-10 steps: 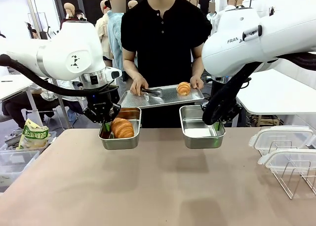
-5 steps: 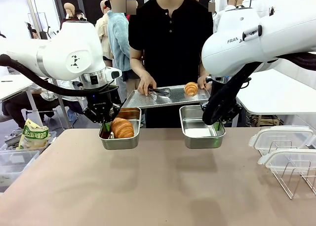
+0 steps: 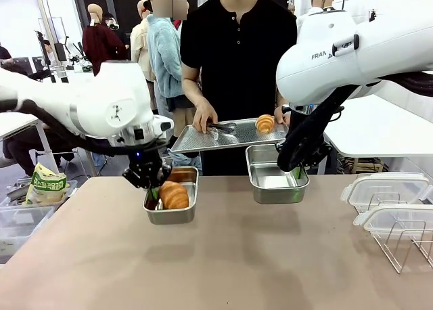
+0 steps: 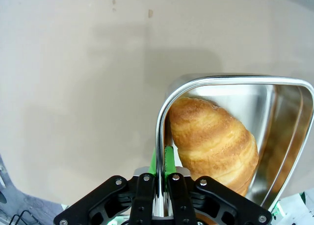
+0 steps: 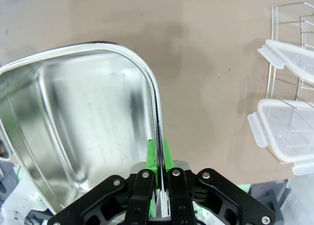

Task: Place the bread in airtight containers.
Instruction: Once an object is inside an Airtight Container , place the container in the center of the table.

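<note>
A person across the bench holds a perforated tray with tongs and one croissant; clear lids rest on a wire rack at right. The left gripper is clamped tight on the rim of the left container, the other croissant inside; the right gripper pinches the rim of the empty right container.

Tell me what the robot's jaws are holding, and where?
Left jaws pinch the croissant tub by its rim; right jaws pinch the empty tub by its rim.
</note>
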Tool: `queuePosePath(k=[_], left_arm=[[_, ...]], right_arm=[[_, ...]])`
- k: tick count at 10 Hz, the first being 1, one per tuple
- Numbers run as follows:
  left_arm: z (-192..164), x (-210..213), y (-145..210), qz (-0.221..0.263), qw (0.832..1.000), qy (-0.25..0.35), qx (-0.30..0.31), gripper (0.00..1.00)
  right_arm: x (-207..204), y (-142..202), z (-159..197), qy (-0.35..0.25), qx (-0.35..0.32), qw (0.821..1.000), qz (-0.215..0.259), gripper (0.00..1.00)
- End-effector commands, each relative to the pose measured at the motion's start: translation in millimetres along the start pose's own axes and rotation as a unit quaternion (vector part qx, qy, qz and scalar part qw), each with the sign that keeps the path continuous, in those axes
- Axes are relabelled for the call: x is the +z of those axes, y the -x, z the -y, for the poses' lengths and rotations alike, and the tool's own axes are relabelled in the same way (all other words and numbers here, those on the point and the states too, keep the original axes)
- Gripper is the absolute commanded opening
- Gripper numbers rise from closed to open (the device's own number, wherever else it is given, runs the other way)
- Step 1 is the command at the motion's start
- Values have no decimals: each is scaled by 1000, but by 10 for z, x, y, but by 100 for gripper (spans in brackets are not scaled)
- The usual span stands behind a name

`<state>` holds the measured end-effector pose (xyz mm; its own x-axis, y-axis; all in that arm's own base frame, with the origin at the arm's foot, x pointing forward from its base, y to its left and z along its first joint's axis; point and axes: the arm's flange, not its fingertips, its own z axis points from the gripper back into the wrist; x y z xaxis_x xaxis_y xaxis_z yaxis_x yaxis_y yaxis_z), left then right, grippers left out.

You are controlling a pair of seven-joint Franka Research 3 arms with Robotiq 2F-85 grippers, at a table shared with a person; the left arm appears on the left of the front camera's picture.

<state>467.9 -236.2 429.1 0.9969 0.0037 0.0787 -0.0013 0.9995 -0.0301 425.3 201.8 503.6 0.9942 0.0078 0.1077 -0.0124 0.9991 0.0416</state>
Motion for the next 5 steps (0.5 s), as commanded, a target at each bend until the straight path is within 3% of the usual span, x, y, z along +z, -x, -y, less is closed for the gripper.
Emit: queuePosePath(k=[1,5], left_arm=[[-49,-251,-37,11,1000,5,-4,0],[-153,-761,-134,1,999,11,-36,0]], right_arm=[[30,1,-1,-2,0,1000,5,0],[30,1,-1,-2,0,1000,5,0]])
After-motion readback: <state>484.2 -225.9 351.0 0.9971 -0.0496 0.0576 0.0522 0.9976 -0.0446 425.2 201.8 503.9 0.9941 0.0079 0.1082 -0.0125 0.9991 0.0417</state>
